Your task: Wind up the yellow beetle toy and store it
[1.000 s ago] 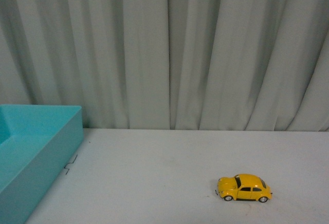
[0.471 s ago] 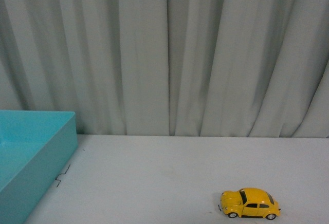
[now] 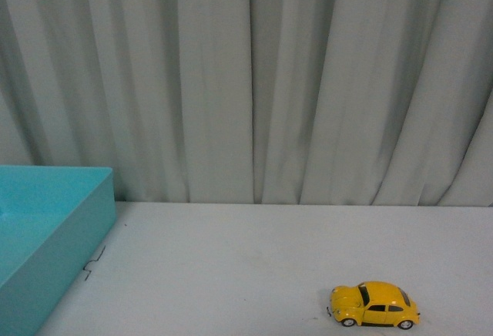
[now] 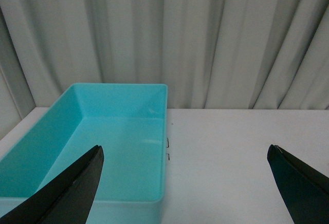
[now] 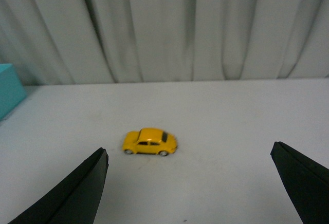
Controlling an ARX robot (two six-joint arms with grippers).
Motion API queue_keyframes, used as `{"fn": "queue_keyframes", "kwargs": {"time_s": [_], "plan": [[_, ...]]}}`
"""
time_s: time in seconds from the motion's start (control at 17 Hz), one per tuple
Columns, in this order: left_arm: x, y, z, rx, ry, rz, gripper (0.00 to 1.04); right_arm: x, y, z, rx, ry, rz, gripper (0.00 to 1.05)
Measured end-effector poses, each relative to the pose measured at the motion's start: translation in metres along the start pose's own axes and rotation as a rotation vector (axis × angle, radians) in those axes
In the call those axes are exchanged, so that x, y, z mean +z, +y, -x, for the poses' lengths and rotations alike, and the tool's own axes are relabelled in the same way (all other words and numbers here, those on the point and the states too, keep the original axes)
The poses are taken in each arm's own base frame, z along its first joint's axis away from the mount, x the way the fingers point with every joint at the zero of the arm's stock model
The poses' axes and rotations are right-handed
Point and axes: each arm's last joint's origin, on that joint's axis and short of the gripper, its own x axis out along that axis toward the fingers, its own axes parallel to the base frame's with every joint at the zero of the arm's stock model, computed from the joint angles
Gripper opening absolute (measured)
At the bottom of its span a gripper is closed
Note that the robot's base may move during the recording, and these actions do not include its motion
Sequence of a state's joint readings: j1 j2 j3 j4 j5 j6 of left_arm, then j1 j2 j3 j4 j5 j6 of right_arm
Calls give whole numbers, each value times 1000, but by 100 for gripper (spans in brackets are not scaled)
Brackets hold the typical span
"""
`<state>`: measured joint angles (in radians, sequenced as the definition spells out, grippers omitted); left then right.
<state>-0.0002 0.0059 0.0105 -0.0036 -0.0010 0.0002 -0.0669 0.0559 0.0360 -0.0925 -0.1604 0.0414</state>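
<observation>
Closing off-centre could roll the beetle (image 3: 374, 315) toward the table's (image 3: 231, 259) front edge; left gripper (image 4: 185, 148) and right gripper (image 5: 188, 149) gape wide, empty.

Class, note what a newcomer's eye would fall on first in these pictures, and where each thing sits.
The yellow beetle toy stands on its wheels on the white table, toward the robot's right. An open turquoise box sits at the table's left edge. The left pincer and right pincer are spread wide, holding nothing.
</observation>
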Motion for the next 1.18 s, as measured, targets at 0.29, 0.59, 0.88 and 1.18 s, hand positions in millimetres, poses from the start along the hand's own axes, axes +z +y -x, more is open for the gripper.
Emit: {"fn": "queue_keyframes", "kwargs": {"time_s": [0.29, 0.59, 0.88, 1.18], "plan": [[0, 0, 0, 0, 0, 0, 98, 28, -62, -37, 3, -46, -29, 98], [0, 0, 0, 0, 0, 0, 98, 17, -124, -228, 353, 134, 64, 98], [0, 0, 0, 0, 0, 0, 98, 14, -120, -250, 454, 169, 111, 98], [0, 0, 0, 0, 0, 0, 98, 10, -101, -292, 713, 279, 264, 98]]}}
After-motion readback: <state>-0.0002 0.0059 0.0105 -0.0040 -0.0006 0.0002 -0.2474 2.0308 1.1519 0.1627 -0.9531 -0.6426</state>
